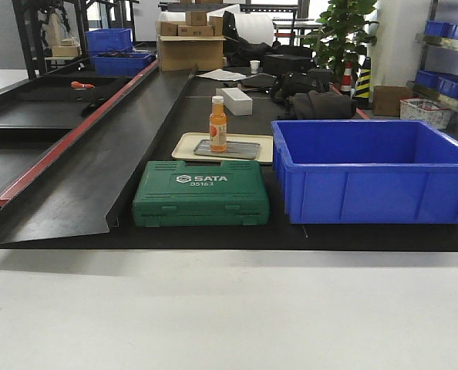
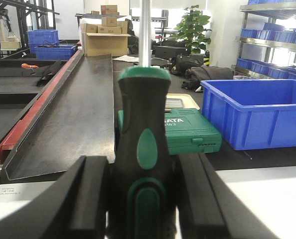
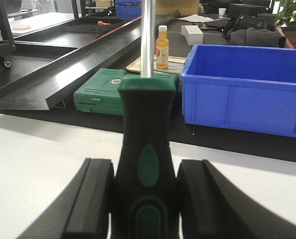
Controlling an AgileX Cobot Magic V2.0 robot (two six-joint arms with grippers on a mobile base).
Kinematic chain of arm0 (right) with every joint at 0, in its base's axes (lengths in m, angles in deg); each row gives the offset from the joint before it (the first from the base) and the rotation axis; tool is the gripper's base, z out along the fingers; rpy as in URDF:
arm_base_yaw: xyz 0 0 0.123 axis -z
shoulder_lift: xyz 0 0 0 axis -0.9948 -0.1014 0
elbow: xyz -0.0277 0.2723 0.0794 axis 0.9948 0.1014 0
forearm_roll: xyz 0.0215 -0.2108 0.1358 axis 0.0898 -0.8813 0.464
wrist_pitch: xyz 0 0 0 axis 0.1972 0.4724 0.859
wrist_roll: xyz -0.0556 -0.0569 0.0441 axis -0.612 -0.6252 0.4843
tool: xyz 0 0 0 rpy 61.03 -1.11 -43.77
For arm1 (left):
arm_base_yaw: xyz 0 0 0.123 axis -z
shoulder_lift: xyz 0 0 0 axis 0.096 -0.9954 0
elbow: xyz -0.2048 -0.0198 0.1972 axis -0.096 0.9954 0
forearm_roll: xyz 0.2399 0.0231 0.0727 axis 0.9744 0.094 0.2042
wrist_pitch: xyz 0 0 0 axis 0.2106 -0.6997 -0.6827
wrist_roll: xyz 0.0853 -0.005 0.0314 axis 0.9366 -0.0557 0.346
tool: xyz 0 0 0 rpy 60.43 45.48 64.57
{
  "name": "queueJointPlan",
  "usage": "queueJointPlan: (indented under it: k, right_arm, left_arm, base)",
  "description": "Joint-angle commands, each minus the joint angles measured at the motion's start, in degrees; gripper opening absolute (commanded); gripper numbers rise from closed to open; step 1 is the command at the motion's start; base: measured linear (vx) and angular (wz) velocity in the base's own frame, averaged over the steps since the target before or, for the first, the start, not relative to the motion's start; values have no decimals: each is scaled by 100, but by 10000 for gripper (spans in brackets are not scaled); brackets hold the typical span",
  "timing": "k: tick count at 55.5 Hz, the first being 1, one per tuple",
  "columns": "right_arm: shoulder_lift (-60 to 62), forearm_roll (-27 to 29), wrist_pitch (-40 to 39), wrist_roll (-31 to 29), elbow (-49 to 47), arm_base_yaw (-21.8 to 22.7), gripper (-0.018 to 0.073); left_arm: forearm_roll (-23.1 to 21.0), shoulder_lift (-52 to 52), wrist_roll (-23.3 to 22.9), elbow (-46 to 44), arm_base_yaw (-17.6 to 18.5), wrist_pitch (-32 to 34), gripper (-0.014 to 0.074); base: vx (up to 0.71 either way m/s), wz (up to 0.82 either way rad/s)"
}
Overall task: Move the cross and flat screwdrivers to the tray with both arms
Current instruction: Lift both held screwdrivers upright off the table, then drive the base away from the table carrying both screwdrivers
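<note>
In the left wrist view my left gripper (image 2: 143, 172) is shut on a screwdriver (image 2: 143, 107) with a black and green handle. Its steel shaft runs up out of the frame, so the tip type is hidden. My right gripper (image 3: 144, 174) is shut on a matching screwdriver (image 3: 147, 114), and its tip is also out of frame. Both hands hover over the white table (image 1: 229, 316) near its front. Neither arm shows in the front view. The grey tray (image 1: 237, 151) lies on a beige tray (image 1: 184, 143) far across the black bench, with an orange bottle (image 1: 218, 123) standing on it.
A green SATA tool case (image 1: 201, 193) sits in front of the trays. A large blue bin (image 1: 375, 169) stands to their right. A long black metal chute (image 1: 106, 154) slopes along the left. Boxes, bags and a plant crowd the back.
</note>
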Motion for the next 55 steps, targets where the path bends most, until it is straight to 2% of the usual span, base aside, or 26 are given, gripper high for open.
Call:
queueJointPlan:
  k: [1,28,55]
  right_arm:
    - [2,203,-462,-29,-174,7,-8]
    - [2,203,-462,-29,-174,7,-8]
    - [2,203,-462,-29,-174,7,-8]
  left_arm:
    - [-68,-19,-8,-149,24,550,0]
    - [-68,-19,-8,-149,24,550,0]
    - [-68,-13,-8,-149,24,550,0]
  base:
    - [0,0]
    - [-5,-5]
    - [-23,-26]
